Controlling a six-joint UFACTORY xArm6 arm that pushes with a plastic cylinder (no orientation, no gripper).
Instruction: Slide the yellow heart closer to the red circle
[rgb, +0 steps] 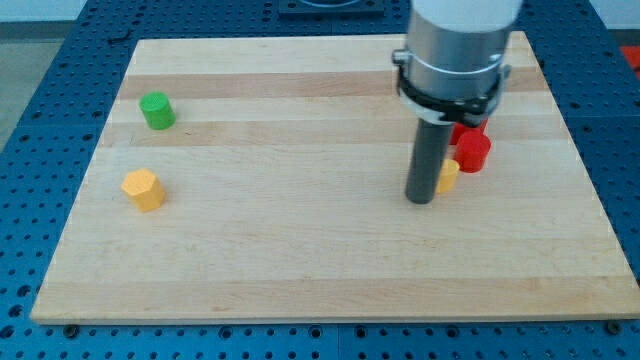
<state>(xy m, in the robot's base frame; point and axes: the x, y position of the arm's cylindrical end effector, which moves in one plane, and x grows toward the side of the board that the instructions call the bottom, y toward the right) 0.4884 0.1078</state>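
The yellow heart (449, 175) lies at the view's right, mostly hidden behind my rod; only its right edge shows. The red circle (473, 150) sits just up and right of it, touching or nearly touching it. A second red block (461, 130) peeks out behind the arm, partly hidden. My tip (420, 199) rests on the wooden board (300, 260), right against the left side of the yellow heart.
A green cylinder (157, 110) stands at the view's upper left. A yellow hexagon (143, 189) lies below it at the left. The arm's grey body (455, 45) covers the board's top right. The board's right edge is near the red blocks.
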